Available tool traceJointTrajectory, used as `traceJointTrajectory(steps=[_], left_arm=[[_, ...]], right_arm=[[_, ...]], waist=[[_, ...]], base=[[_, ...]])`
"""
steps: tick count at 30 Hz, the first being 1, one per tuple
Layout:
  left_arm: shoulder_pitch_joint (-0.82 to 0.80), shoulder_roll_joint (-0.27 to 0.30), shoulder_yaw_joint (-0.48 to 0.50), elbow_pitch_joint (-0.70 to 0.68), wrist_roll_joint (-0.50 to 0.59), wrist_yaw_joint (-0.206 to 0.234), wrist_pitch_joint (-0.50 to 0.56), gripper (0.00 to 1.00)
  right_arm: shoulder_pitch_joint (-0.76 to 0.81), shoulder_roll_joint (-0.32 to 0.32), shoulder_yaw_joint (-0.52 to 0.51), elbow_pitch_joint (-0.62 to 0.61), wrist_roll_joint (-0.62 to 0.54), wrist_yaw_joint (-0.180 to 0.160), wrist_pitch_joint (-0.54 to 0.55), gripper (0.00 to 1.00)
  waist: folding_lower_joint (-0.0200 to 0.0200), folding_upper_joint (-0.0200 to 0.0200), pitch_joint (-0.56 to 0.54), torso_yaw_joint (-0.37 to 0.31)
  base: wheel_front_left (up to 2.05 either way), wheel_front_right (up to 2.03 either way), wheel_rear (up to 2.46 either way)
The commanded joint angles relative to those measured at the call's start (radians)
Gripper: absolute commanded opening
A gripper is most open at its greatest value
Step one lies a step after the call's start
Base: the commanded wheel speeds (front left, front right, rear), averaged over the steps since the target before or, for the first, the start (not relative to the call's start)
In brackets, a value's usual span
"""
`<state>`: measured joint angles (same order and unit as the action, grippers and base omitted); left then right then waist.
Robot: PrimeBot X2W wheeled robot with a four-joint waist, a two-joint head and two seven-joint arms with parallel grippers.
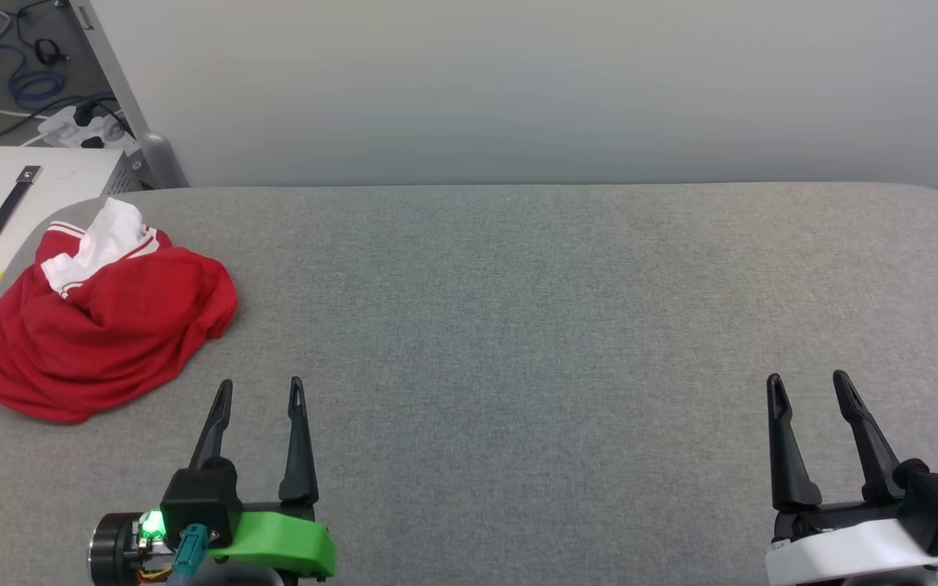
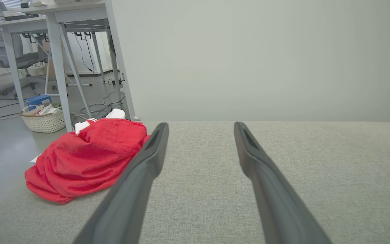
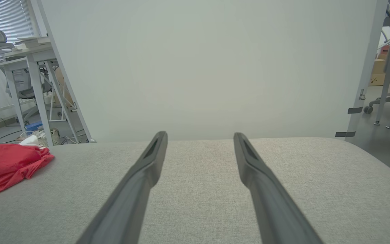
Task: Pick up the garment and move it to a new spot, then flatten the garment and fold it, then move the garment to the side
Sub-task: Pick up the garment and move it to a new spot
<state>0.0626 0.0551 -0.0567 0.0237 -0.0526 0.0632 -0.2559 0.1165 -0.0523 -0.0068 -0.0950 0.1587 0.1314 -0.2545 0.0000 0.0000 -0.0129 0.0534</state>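
Note:
The garment [image 1: 103,325] lies crumpled in a red heap with a white sleeve on top, at the far left of the grey table [image 1: 518,325]. In the left wrist view the garment [image 2: 86,159] sits just left of my left finger. In the right wrist view the garment [image 3: 7,166] shows at the far left edge. My left gripper [image 1: 261,391] is open and empty, a little to the right of and nearer than the heap. My right gripper [image 1: 809,382] is open and empty at the lower right, far from the shirt.
A pale wall panel [image 1: 518,89] stands along the table's far edge. Left of the table are a white case with a dark handle [image 1: 5,212], a power strip and cables [image 1: 78,122]. On the floor beyond the heap stands a basket [image 2: 44,118] beside desk legs.

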Motion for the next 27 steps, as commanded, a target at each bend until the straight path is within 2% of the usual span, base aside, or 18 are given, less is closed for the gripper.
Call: traceJointTrajectory(steps=[1, 11, 27], left_arm=[[0.008, -0.005, 0.001, 0.003, -0.005, 0.007, -0.006, 1.00], [-0.008, -0.005, 0.017, 0.002, -0.012, 0.013, -0.006, 1.00], [-0.029, -0.005, 0.049, 0.003, -0.027, 0.011, -0.006, 1.00]], right_arm=[[0.007, 0.002, 0.003, 0.003, -0.004, -0.001, -0.007, 1.00], [0.000, 0.002, 0.011, 0.000, -0.013, -0.001, -0.007, 1.00], [-0.014, 0.002, 0.010, -0.003, -0.022, -0.001, -0.007, 1.00]], waist=[[0.0000, 0.0000, 0.002, 0.007], [0.0000, 0.0000, 0.023, 0.088], [0.0000, 0.0000, 0.049, 0.300]], base=[[0.00, 0.00, 0.00], [0.00, 0.00, 0.00], [0.00, 0.00, 0.00]])
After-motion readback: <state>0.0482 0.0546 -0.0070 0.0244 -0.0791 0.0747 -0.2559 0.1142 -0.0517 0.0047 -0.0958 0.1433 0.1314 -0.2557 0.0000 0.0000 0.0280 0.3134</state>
